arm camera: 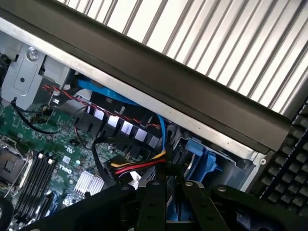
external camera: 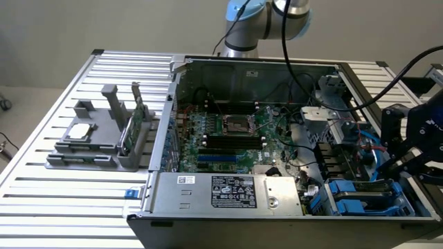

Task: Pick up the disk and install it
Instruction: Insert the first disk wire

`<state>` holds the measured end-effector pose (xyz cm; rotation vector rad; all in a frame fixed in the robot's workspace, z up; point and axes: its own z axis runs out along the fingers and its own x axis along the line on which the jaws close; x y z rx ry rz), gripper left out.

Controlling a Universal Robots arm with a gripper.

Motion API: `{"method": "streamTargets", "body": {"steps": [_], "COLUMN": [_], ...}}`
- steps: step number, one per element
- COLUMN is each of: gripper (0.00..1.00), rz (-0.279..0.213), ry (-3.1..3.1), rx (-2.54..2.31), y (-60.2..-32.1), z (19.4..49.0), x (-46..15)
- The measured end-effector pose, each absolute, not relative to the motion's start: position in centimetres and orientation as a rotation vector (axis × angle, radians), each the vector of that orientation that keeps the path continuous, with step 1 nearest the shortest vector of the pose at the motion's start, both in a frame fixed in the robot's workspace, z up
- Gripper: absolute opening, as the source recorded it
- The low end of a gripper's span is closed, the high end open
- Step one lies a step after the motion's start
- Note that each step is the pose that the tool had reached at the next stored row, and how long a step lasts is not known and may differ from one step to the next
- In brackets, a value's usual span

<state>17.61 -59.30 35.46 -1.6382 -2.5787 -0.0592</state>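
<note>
Install step, judging by position: the end effector (arm camera: 168, 185) hangs over the computer case's (external camera: 242, 72) drive-bay corner, its grip most likely closed, though whether on anything is impossible to tell; the disk (external camera: 363, 197) seems slotted, likely needing square seating.

surface: slatted metal table (external camera: 62, 207) is carrying the lot | on it: open PC case (external camera: 277, 234) is sitting toward the exterior view's right | grey parts rack (external camera: 83, 162) is sitting just beside it

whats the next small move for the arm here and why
Probably ease the pincer down a little toward the blue drive bay, slowly. It hangs just above that bay, and the red, yellow and black cable bundle lies close beside it, so a sideways move might snag.
</note>
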Motion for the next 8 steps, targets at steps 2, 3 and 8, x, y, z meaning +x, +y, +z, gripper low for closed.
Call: {"method": "streamTargets", "body": {"steps": [2,3,8], "gripper": [0.17,0.17,0.17], "rz": [-0.061,-0.062,-0.064], "ry": [-2.556,-2.546,-2.5], "rx": [-1.674,-1.69,-1.759], "y": [-59.3,-59.3,-59.3], "z": [35.45,35.45,35.41], "x": [17.6,17.6,17.58]}}
